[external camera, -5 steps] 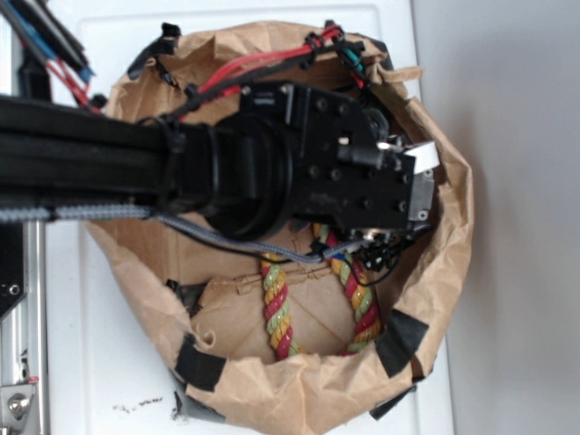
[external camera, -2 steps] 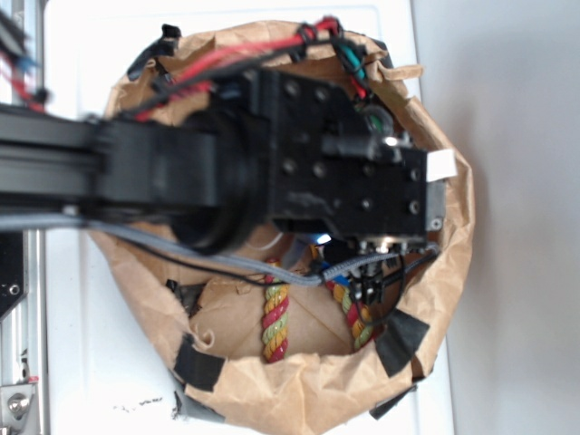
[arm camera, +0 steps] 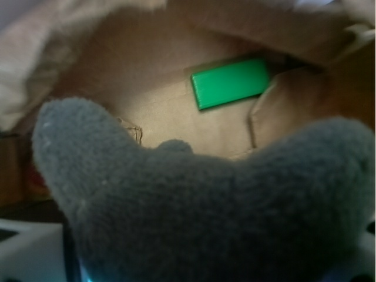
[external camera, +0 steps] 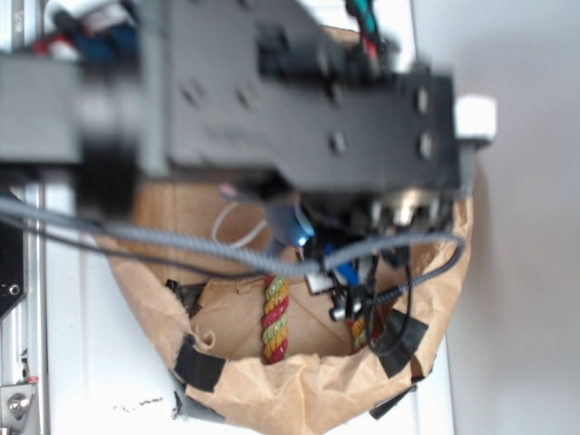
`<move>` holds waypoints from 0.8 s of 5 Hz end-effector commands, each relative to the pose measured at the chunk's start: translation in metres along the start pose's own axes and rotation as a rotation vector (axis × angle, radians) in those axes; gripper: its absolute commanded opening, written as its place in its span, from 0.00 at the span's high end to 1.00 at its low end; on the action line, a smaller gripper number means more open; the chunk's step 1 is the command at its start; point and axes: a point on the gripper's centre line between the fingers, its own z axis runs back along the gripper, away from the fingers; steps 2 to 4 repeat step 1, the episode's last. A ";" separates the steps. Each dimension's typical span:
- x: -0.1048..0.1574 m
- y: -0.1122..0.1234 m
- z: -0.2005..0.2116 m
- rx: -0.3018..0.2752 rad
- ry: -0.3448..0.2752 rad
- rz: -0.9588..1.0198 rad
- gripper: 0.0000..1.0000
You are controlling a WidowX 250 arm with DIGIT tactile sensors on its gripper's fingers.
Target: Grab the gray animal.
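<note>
The gray animal [arm camera: 205, 200], a fuzzy dark-gray plush, fills the lower half of the wrist view right against the camera, two rounded lobes sticking up at left and right. My gripper [arm camera: 187, 249] is shut on it, with the fingers hidden behind the plush. In the exterior view the black arm [external camera: 299, 100] is large and blurred, high above the paper bag [external camera: 299, 399]. It partly covers the gripper and the animal from that side.
A red-yellow-green rope toy [external camera: 275, 317] lies on the bag's floor, a second strand [external camera: 360, 331] to its right. A green block [arm camera: 230, 82] rests at the far side of the bag. Black tape patches [external camera: 399, 340] and loose cables [external camera: 227, 249] sit near the rim.
The arm has risen out of the bag toward the exterior camera, growing larger and blurred. More of the bag floor below it now shows.
</note>
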 end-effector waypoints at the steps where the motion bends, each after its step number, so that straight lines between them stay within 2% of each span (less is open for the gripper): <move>1: -0.006 0.016 0.042 -0.089 -0.130 -0.083 0.00; 4: -0.006 0.016 0.042 -0.089 -0.130 -0.083 0.00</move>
